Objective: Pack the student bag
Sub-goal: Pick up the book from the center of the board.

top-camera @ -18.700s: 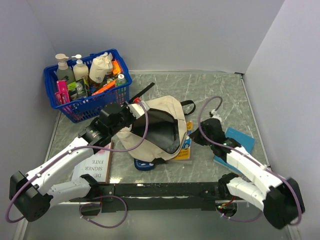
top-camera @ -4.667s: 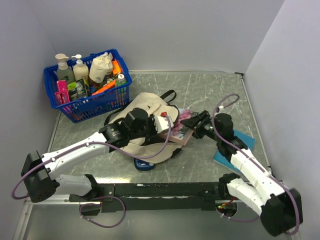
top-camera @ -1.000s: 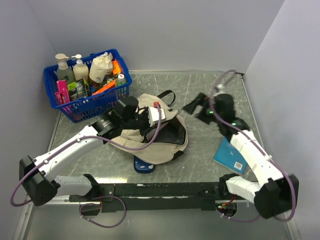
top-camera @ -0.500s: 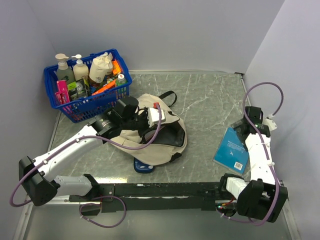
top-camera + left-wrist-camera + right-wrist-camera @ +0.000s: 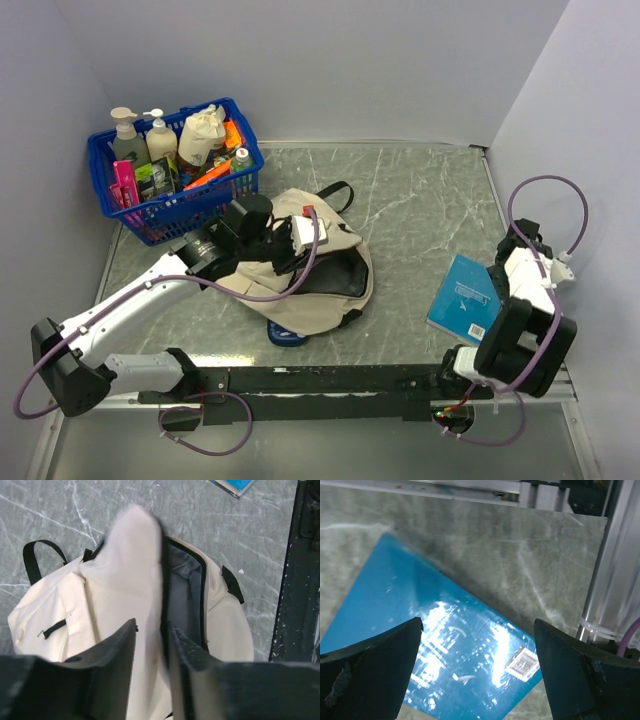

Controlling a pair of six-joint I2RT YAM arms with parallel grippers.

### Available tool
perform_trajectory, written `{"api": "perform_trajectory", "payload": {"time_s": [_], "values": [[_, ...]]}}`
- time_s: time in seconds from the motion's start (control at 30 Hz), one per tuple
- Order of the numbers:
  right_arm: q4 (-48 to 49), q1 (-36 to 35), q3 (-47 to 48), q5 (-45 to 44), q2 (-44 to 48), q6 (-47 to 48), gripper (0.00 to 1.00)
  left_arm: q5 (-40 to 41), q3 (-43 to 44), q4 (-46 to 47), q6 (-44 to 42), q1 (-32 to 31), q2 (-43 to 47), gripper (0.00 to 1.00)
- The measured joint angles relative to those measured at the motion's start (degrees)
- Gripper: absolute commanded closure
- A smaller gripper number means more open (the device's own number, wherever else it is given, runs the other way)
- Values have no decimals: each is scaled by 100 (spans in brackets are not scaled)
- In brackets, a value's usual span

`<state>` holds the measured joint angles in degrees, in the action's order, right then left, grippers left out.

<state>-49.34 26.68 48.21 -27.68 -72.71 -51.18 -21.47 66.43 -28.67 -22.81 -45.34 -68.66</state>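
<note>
Student bag [image 5: 322, 308] lies open mid-table; blue book [image 5: 462, 300] on the right, not yet packed. Left gripper [image 5: 151, 626] straddles the bag flap, grip unclear. Right gripper [image 5: 477, 625] is wide apart over the book.

The top view looks down on the whole grey marbled counter [image 5: 420, 190]. The left wrist view looks closely down on the cream-beige fabric backpack [image 5: 130, 570], the right wrist view on the flat blue book [image 5: 420, 630]; the top view shares both.

Blue basket [image 5: 190, 212] of bottles [image 5: 127, 135] (far left corner), blue book [image 5: 462, 308] flat on grey table [image 5: 420, 205]
</note>
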Motion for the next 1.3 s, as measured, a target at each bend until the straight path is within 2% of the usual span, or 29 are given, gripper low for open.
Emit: {"api": "perform_trajectory", "payload": {"time_s": [0.03, 0.07, 0.17, 0.37, 0.47, 0.63, 0.87, 1.03, 1.1, 1.3], "values": [[2, 46, 0, -11, -96, -4, 0, 0, 2, -7, 2, 0, 11, 54], [7, 111, 0, -24, -249, -7, 0, 13, 11, -26, 11, -2, 17, 36], [131, 267, -55, 2, -608, 39, 0, 57, 105, -129, 26, 0, 22, 30], [765, 693, -264, 463, -678, 409, 0, 192, 841, -79, 188, 0, 15, 28], [979, 817, -273, 835, -704, 553, 2, 188, 1314, 306, 330, 0, 13, 23], [1322, 835, -304, 1572, -748, 675, 5, -90, 1921, 918, 691, 0, -428, 21], [1561, 791, -385, 2232, -782, 752, 9, -448, 2269, 1088, 1366, 0, -2168, 19], [1810, 514, -542, 2719, -745, 671, 10, -640, 3510, 750, 1821, 0, -3821, 20], [1816, 278, -546, 2820, -743, 619, 11, -719, 3989, 610, 1930, 4, -4367, 21], [1773, -732, -538, 3106, -734, 334, 11, -1051, 4564, 201, 2074, 17, -5073, 27]]}}
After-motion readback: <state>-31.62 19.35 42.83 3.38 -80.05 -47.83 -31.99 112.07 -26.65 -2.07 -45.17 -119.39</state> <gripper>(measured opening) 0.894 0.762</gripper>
